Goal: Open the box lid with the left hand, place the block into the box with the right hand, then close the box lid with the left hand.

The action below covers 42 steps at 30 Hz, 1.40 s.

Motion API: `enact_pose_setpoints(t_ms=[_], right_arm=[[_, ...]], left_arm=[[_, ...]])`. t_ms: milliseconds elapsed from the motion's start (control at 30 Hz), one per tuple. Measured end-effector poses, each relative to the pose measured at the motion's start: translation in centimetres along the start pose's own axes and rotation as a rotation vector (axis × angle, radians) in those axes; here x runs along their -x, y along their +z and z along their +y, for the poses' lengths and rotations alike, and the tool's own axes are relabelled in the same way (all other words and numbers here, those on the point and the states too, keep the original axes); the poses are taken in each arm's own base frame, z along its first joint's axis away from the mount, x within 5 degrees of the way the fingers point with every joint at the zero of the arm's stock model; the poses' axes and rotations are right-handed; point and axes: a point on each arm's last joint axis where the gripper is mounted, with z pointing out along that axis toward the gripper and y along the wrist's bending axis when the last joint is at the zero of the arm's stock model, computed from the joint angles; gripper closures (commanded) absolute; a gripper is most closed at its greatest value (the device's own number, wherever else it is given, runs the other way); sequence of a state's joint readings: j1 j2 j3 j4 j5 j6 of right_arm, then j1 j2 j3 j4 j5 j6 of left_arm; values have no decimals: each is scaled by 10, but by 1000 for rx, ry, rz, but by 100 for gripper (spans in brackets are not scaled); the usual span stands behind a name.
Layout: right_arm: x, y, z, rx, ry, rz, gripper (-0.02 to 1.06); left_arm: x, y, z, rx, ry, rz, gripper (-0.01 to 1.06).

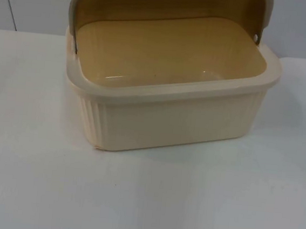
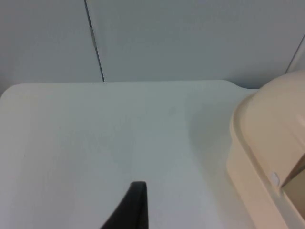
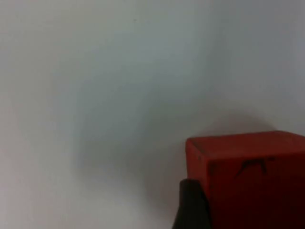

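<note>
Open cream box, red block by the right gripper

The glossy, ribbed plastic box (image 1: 170, 102) sits on the white table (image 1: 144, 200), its lid (image 1: 169, 2) raised. The smooth, square-edged red block (image 3: 248, 176) lies against the right gripper's fingertip (image 3: 190, 205); the left gripper's fingertip (image 2: 131, 207) is beside the box. Neither grip can be judged.

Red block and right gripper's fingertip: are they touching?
Cannot tell. In the right wrist view the black fingertip overlaps the red block at its edge, without plainly showing contact or a gap.

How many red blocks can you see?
1. The red block sits on the white table, right beside the right gripper's fingertip. The open box looks empty inside, though more blocks could lie outside the cameras' sight.
</note>
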<state>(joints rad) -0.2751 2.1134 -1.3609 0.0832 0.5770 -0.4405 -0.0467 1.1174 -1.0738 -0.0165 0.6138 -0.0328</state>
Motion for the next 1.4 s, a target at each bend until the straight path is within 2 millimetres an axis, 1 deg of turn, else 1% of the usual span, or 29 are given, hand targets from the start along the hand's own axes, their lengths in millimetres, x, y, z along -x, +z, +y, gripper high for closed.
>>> enact_pose_setpoints(t_ms=[233, 300, 367, 400, 433, 500, 600, 633, 733, 800, 833, 867, 900, 967, 1000, 1033, 1067, 1100, 1167, 1200, 1300, 1367, 1400], right_arm=[[-3, 0, 1, 17, 38, 27, 105], [-3, -1, 2, 29, 70, 28, 105], [-2, -3, 4, 46, 138, 29, 105], [-1, -6, 4, 50, 166, 25, 105], [-1, -6, 4, 50, 166, 25, 105], [1, -14, 4, 52, 218, 9, 105], [8, -37, 4, 53, 271, -49, 105], [8, -37, 4, 53, 271, -49, 105], [17, -68, 7, 81, 334, -137, 105], [22, -88, 14, 93, 334, -189, 105], [22, -88, 14, 93, 334, -189, 105], [26, -99, 20, 96, 319, -217, 105], [31, -113, 31, 101, 293, -257, 105], [37, -136, 50, 115, 235, -313, 105], [37, -136, 50, 115, 235, -313, 105], [38, -142, 56, 119, 218, -327, 105], [40, -159, 69, 128, 177, -367, 105], [41, -171, 78, 132, 145, -395, 105], [41, -194, 97, 141, 83, -449, 105], [41, -194, 97, 141, 83, -449, 105], [37, -229, 122, 156, 0, -535, 105], [33, -248, 138, 174, -47, -583, 105], [32, -253, 142, 180, -59, -596, 105]], left_arm=[[0, 0, 0, 3, 4, 0, 1], [0, 0, 0, 3, 4, 0, 1], [0, 0, 0, 3, 4, 0, 1], [0, 0, 0, 3, 4, 0, 1], [0, 0, 0, 3, 4, 0, 1], [0, 0, 0, 3, 4, 0, 1], [0, 0, 0, 3, 4, 0, 1], [0, 0, 0, 3, 4, 0, 1], [0, 0, 0, 3, 6, 0, 1], [0, 0, 0, 3, 6, 0, 1], [0, 0, 0, 3, 6, 0, 1], [0, 0, 0, 3, 6, 0, 1], [0, 0, 0, 3, 6, 2, 1], [0, 0, 0, 3, 6, 2, 1], [0, 0, 0, 3, 6, 2, 1], [0, 0, 0, 3, 6, 2, 1], [0, 0, 0, 3, 6, 2, 1], [0, 0, 0, 3, 6, 2, 1], [0, 0, 0, 3, 6, 2, 1], [0, 0, 0, 3, 6, 2, 1], [0, 0, 0, 3, 6, 4, 1], [0, 0, 0, 3, 6, 4, 1], [0, 0, 0, 3, 6, 4, 1]])
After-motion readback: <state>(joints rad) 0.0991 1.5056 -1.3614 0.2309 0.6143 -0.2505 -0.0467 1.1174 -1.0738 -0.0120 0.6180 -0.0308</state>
